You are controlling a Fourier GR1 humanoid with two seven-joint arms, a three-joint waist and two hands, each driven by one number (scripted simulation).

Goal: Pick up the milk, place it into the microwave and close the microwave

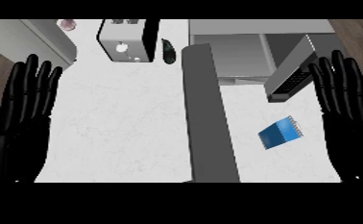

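The milk is a small blue carton lying on the white counter at the right. Behind it the grey microwave stands at the top right with its cavity showing. Its long dark grey door is swung open and reaches down the middle of the view. My right hand is open at the right edge, fingers up, right of the milk and apart from it. At the left edge my left hand is open too, fingers up, holding nothing.
A slanted grey panel with a dark grille hangs just behind the milk. A white and black appliance stands at the back, with a dark oval object beside it. A small pinkish item sits at the far left.
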